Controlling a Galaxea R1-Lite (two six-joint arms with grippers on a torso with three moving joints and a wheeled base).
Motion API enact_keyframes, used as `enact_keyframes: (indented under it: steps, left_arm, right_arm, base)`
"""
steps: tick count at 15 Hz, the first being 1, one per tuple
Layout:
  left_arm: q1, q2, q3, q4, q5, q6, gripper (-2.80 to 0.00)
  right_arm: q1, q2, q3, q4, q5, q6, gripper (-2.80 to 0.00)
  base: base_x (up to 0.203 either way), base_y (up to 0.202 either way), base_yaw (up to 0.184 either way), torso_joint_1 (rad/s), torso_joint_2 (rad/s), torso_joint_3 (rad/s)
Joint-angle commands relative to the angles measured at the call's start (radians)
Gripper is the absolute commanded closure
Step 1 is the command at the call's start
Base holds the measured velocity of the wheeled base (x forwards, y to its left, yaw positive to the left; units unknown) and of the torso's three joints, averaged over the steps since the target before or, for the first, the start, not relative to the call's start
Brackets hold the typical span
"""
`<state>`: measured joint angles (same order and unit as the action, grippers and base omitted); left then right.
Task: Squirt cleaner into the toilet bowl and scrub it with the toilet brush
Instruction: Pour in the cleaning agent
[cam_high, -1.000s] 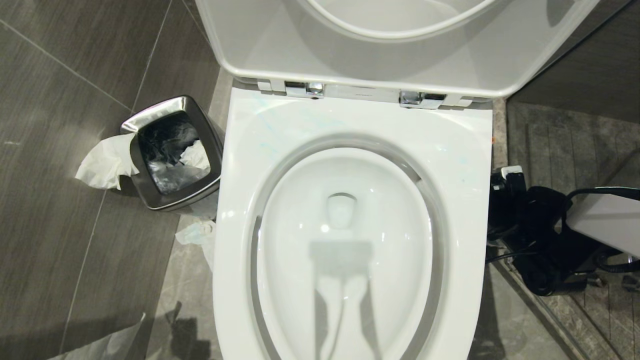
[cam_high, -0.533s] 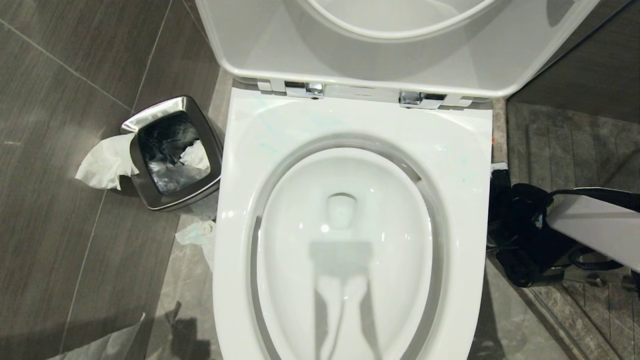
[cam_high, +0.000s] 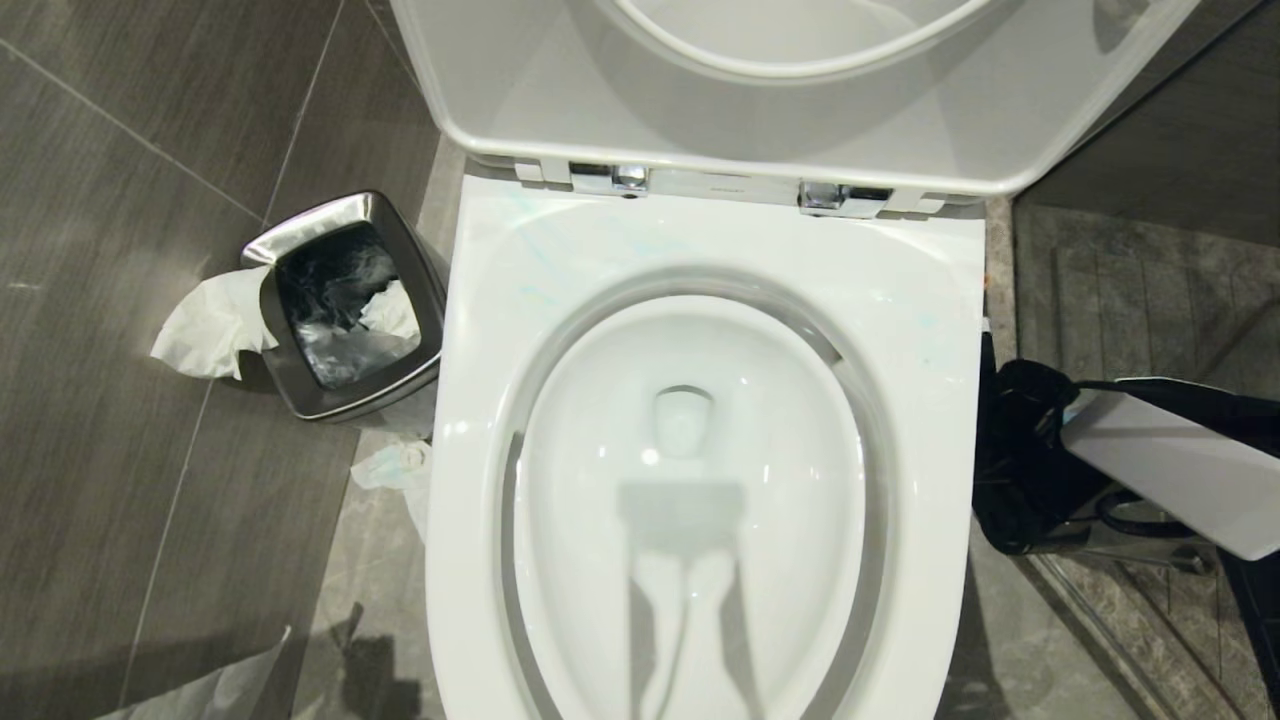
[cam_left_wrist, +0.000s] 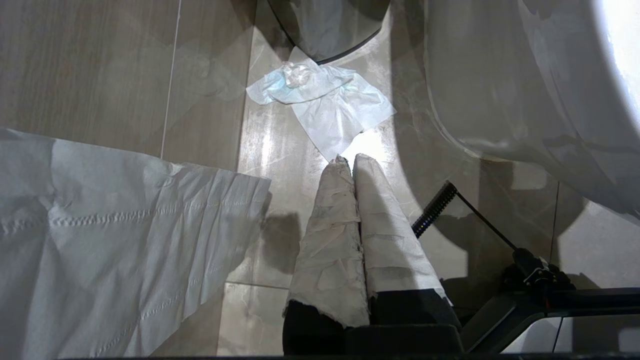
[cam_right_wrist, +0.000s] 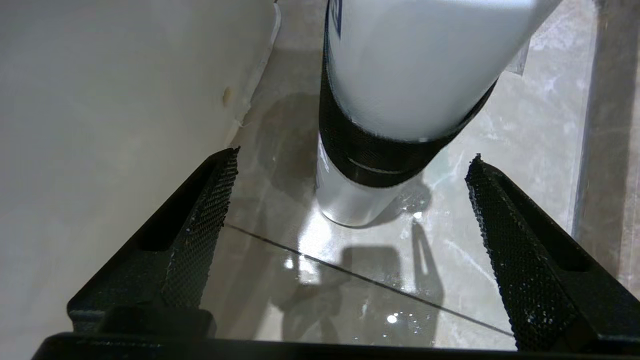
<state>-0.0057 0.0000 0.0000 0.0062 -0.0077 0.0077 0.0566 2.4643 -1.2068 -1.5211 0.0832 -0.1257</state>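
**A:** Where is the toilet bowl (cam_high: 700, 340) sitting, and is any cleaner (cam_high: 527, 292) showing?

**B:** It is filling the middle of the head view, seat and lid (cam_high: 700, 130) standing raised behind it. Faint turquoise streaks are lying on the white rim at the back left. The toilet brush is not showing in any view.

**A:** So what is the right gripper (cam_right_wrist: 352, 154) lining up on?

**B:** A white container with a black band (cam_right_wrist: 415, 75), standing upright on the floor (cam_right_wrist: 400, 290) just beside the toilet's outer wall (cam_right_wrist: 100, 125). Whether it is the cleaner's bottle, I cannot tell. The fingers (cam_right_wrist: 200, 220) are standing wide apart on either side of it, touching nothing.

**A:** How is it going to handle?

**B:** I am judging it stiff, smooth and round, so likely slippery. The ribbed black band looks the surest place to grip. If it is holding liquid, it will be carrying some weight.

**A:** And what is one view giving that the others are missing?

**B:** The head view is showing the bowl and the steel waste bin (cam_high: 345, 300) on the left, but only the black bulk of the right gripper beside the rim; the container is hidden there. The right wrist view alone is showing it. The left wrist view is showing the left gripper (cam_left_wrist: 350, 160) hanging low with its wrapped fingers pressed together, over a crumpled tissue (cam_left_wrist: 325, 100).
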Motion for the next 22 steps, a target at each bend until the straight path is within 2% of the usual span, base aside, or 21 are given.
enact_keyframes:
  steps: [1,4,10,22]
  left_arm:
    - [0.0,0.0,0.002,0.0,0.0,0.0,0.0]
    - [0.0,0.0,0.002,0.0,0.0,0.0,0.0]
    - [0.0,0.0,0.002,0.001,0.0,0.0,0.0]
    - [0.0,0.0,0.002,0.0,0.0,0.0,0.0]
  right_arm:
    - [0.0,0.025,-0.028,-0.009,0.001,-0.004,-2.8]
    - [-0.003,0.051,-0.096,-0.009,0.001,-0.049,-2.8]
    - [-0.003,0.088,-0.191,-0.009,0.003,-0.079,-2.8]
    - [-0.003,0.196,-0.386,-0.009,0.01,-0.104,-2.8]
  base:
    - [0.0,0.0,0.0,0.0,0.0,0.0]
    - [0.0,0.0,0.0,0.0,0.0,0.0]
    - [0.0,0.0,0.0,0.0,0.0,0.0]
    - [0.0,0.0,0.0,0.0,0.0,0.0]
